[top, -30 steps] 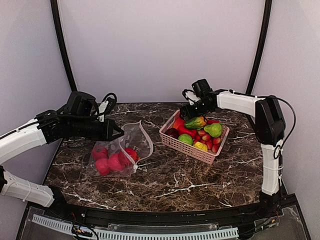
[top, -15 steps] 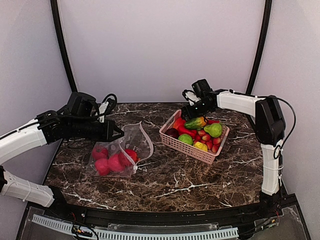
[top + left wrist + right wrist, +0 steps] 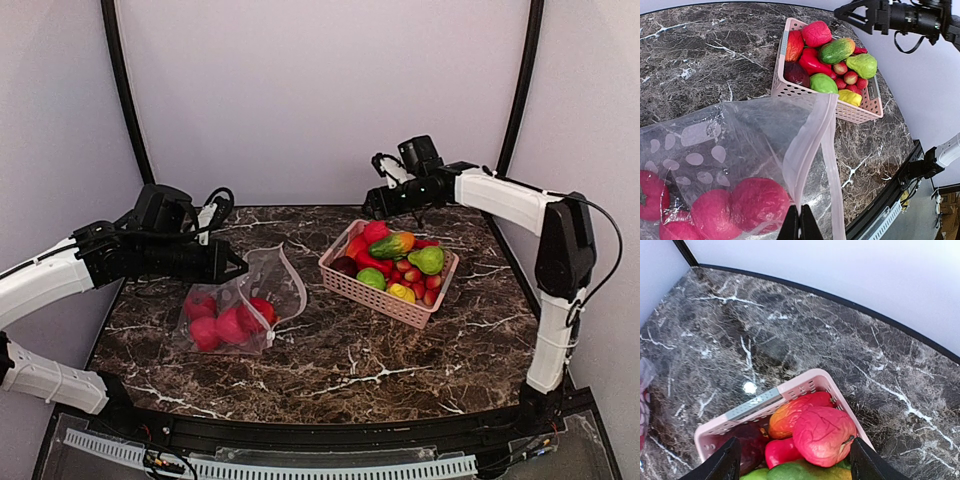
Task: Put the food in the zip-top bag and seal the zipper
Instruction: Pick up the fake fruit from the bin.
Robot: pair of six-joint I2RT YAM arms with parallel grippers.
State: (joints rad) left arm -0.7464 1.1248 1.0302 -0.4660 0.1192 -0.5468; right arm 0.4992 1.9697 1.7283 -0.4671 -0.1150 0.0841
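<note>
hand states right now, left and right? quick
Left hand: closed, pinching the zip-top bag at its zipper.
Right hand: open, holding nothing, above the basket.

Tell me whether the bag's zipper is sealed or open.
Open. The zipper gapes, its two strips apart in the left wrist view; the left gripper pinches the zip-top bag at one edge.

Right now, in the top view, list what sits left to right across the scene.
left arm's white forearm → zip-top bag → pink basket → right arm's upright link
</note>
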